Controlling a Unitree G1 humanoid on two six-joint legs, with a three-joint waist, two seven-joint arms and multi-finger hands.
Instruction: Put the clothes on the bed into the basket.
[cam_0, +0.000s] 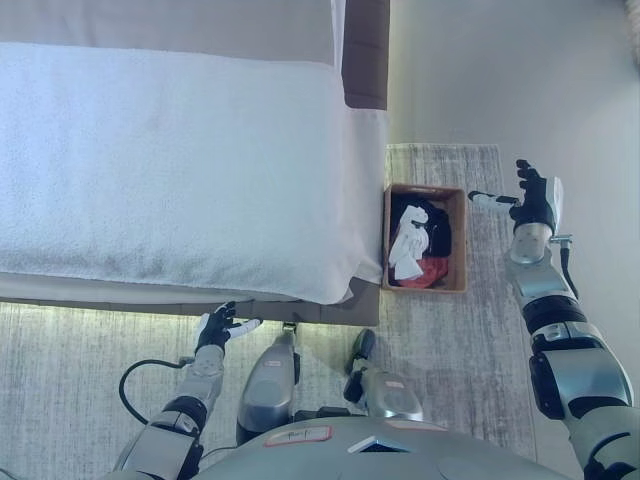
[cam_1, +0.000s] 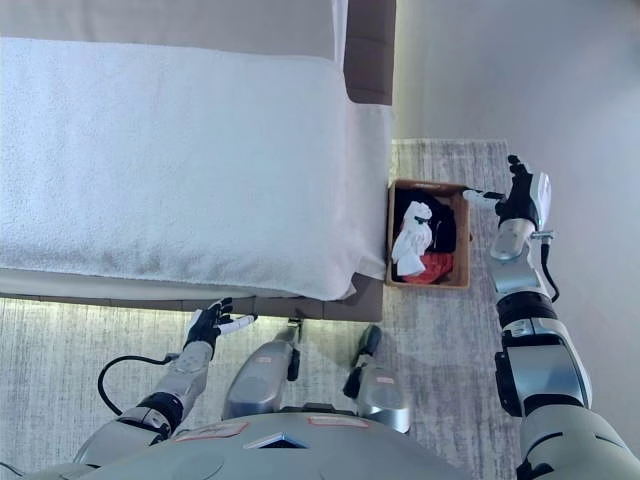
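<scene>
Here, white, black and red clothes (cam_0: 415, 240) are heaped in a rectangular brown basket (cam_0: 458, 240) right of the fluffy white bed (cam_0: 170, 160). Right hand (cam_0: 535, 198) and left hand (cam_0: 218, 327) are relaxed, empty.

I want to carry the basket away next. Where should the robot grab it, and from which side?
Probably by the far short rim of the basket, reaching from the right hand side, which is open and empty beside it. No handle shows; the left wall sits against the bed, and clothes fill the inside.
</scene>
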